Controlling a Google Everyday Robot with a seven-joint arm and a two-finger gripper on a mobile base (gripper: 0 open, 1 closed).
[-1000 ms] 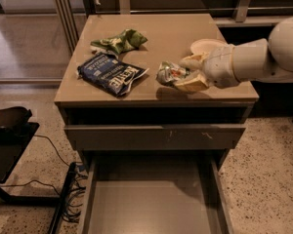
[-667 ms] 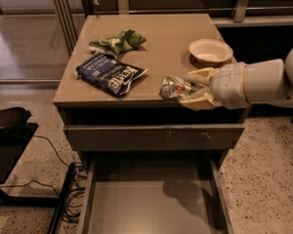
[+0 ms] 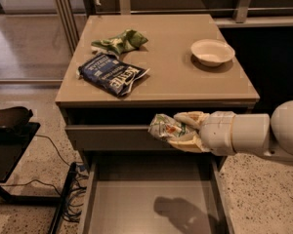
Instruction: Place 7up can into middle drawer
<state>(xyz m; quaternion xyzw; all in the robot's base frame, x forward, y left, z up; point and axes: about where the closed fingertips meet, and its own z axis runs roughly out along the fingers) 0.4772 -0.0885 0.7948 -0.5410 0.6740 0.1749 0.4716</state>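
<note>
**Can is off the cabinet top and now hangs over the open drawer**

The gripper (image 3: 181, 130) is clenched on the 7up can (image 3: 165, 126), one pale finger above it and one below. The can lies on its side with its end pointing left. It hangs above the middle drawer (image 3: 136, 201), over the tray's right half, level with the closed drawer front (image 3: 107, 136) just above that tray. The arm (image 3: 249, 133) reaches in roughly level from the drawer's right.

A second ago the can was held over the cabinet top (image 3: 176, 82), higher than the drawer and behind it, close to the bowl (image 3: 212, 51). A moment later it was at the top's front edge. It has since come forward and down past that edge. The bowl now stands uncovered, and the shadow (image 3: 180, 213) of can and gripper falls on the drawer's bare floor.

By my reading, the lift and carry are done and only lowering and letting go remain. The shadow suggests a straight descent would land inside the tray's side walls. The can looks near the drawer's back, so easing a little forward would give margin from the front above. Lying on its side, it may roll once freed, so a low release seems wise.

Farther up and behind the drawer, toward its left, the dark blue chip bag (image 3: 112, 74) and the green snack bag (image 3: 119, 42) lie on the top where they were.
</note>
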